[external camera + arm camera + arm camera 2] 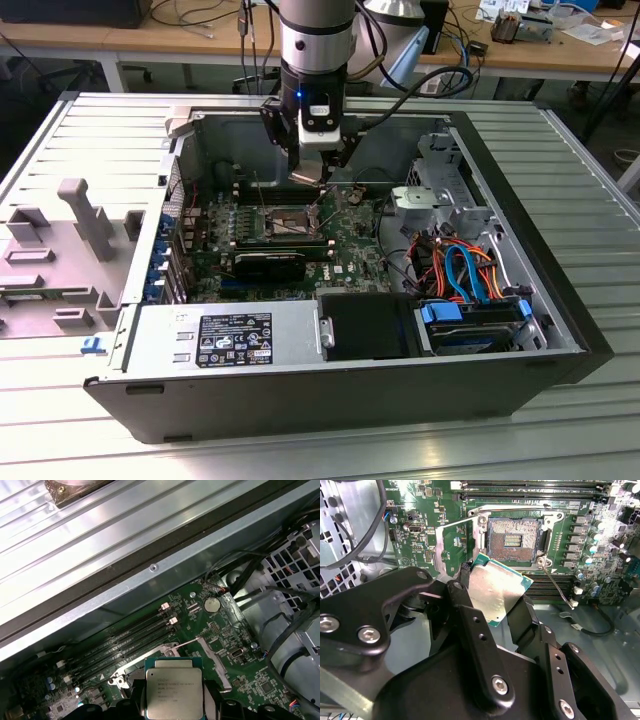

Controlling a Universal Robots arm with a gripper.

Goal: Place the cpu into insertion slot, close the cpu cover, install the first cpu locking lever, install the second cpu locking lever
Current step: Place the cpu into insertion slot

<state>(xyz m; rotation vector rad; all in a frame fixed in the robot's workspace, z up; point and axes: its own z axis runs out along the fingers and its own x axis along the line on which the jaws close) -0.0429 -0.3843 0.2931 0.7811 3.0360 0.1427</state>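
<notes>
My gripper (pixel 311 176) hangs inside the open computer case, just above the green motherboard (pixel 345 240). It is shut on the cpu (pixel 492 592), a flat silver square with a green edge held tilted between the two black fingers (pixel 462 587). In the first wrist view the cpu (pixel 173 690) shows its printed top. The insertion slot (pixel 514 539) lies bare a short way beyond the chip, its pin field exposed. The cpu cover (pixel 451 547) is swung open beside the slot. A thin wire lever (pixel 556 584) stands loose at the slot's other side.
Long black memory slots (pixel 540 486) run past the socket. A power supply (pixel 230 338) and a drive bay with blue and orange cables (pixel 468 290) fill the case's near side. Case walls (pixel 505 200) surround the board. A grey fixture (pixel 80 215) stands at the exterior view's left.
</notes>
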